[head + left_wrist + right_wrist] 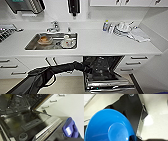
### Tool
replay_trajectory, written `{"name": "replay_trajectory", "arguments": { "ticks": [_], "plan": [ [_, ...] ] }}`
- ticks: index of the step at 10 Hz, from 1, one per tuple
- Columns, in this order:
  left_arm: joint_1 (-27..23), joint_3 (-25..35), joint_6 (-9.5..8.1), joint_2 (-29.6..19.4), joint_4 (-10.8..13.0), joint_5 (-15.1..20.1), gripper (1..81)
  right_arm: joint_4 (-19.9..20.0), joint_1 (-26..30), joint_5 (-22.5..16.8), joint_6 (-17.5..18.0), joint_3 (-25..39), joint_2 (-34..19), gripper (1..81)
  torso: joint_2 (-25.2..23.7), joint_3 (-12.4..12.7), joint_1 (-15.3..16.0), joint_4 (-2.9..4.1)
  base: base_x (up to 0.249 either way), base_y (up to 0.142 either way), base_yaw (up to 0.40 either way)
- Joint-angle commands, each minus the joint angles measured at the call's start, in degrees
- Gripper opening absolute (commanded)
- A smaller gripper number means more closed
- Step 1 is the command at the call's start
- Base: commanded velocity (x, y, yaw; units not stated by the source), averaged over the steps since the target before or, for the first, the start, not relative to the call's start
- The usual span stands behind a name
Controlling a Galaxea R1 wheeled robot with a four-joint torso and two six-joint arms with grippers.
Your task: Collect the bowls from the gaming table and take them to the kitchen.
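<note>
Blue bowl (109, 127) close at right wrist.

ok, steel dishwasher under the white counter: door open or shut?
Open. The steel dishwasher has its door dropped forward, inner panel facing up, dark interior exposed below the white countertop.

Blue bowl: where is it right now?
The blue bowl fills the lower part of the right wrist view, close under that camera, above the pale floor beside a dark part of the robot.

Bright blue bowl (109, 127) — round, glossy, hollow facing the right wrist camera — above pale floor.
</note>
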Motion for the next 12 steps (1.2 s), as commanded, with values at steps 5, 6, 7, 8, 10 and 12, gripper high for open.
{"name": "replay_trajectory", "arguments": {
  "ticks": [5, 6, 7, 8, 10, 12],
  "plan": [
    [23.25, 33.59, 0.60, -37.59, 9.84, -8.72, 81.1, -0.57, 10.09, -1.67, 5.23, 26.24, -23.98, 1.0, 0.00, 0.00, 0.02, 0.00, 0.000, 0.000, 0.000],
    [29.15, 33.51, 0.60, -38.93, 12.47, -11.98, 81.1, -0.39, 12.55, -2.62, 5.84, 28.89, -25.83, 1.0, 0.00, 0.00, 0.00, 0.00, 0.000, 0.000, 0.000],
    [34.42, 32.89, 0.60, -39.72, 14.51, -16.03, 81.1, -0.39, 16.14, -6.38, 7.07, 30.84, -26.55, 1.0, 0.00, 0.00, 0.02, 0.00, 0.000, 0.000, 0.000],
    [39.63, 32.01, 0.69, -39.90, 16.01, -18.78, 81.1, -0.39, 19.68, -10.20, 8.23, 32.52, -26.64, 1.0, 0.00, 0.00, 0.00, 0.00, 0.000, 0.000, 0.000],
    [50.24, 26.94, 0.69, -37.98, 21.79, -25.00, 81.1, 0.48, 26.96, -16.34, 8.58, 38.83, -27.25, 1.0, 0.00, 0.00, 0.00, 0.00, 0.000, 0.000, 0.000],
    [58.07, 20.01, 0.69, -35.35, 24.27, -31.48, 81.1, 4.16, 34.61, -19.67, 8.58, 43.39, -28.83, 1.0, 0.00, 0.00, 0.00, 0.00, 0.000, 0.000, 0.000]
  ]
}}
